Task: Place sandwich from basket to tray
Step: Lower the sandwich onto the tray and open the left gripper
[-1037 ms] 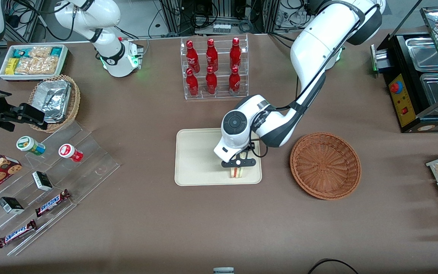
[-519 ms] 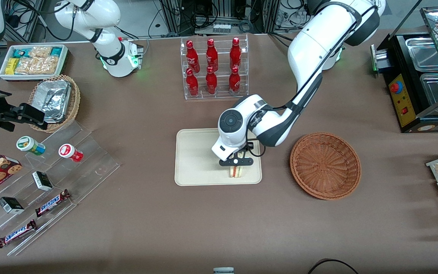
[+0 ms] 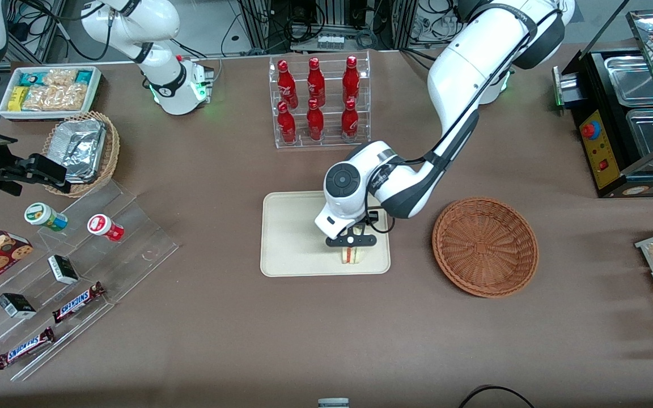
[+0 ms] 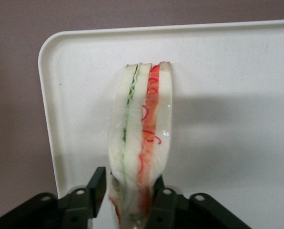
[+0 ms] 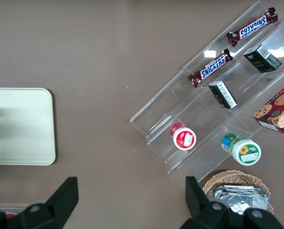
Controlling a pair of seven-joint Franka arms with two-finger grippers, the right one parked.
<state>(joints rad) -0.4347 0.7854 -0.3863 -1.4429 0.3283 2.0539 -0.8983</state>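
Cream tray (image 3: 292, 238) is already bearing the sandwich (image 4: 141, 138); the hand (image 4: 127, 200) is gripping it, release remaining, basket (image 3: 485, 246) sitting empty

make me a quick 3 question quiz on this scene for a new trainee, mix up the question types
1. True or false: the sandwich is over the tray, not in the basket.
2. Multiple choice: the gripper is A) open above the basket, B) shut on the sandwich, C) parked beside the bottle rack.
3. Short answer: which filling colours show along the sandwich's cut edge?

Key: 1 true. 2 B: the fingers press both sides of the wedge over the tray. 3 red and green.
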